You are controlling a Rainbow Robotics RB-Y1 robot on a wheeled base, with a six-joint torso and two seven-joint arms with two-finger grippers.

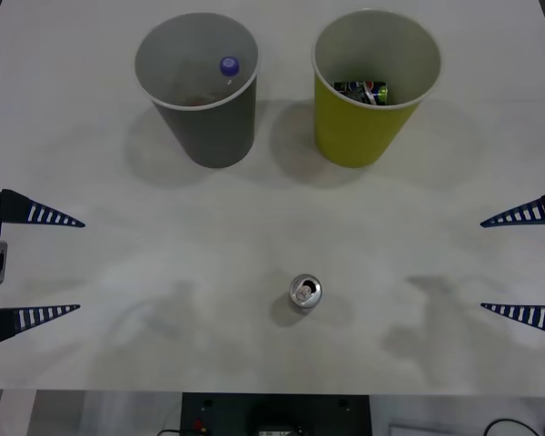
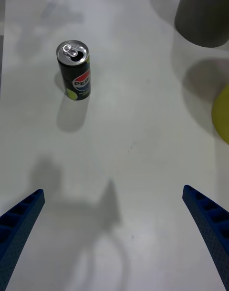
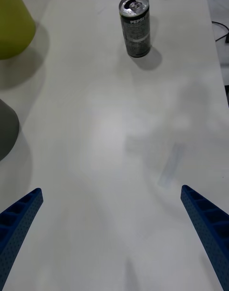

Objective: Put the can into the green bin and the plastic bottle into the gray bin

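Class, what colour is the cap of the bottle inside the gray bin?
Blue-violet; the plastic bottle cap shows best in the front view.

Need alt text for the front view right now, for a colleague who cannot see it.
A can stands upright on the white table, midway between the open left tool and open right tool. Behind stand the gray bin, holding a blue-capped plastic bottle, and the green bin, holding another can.
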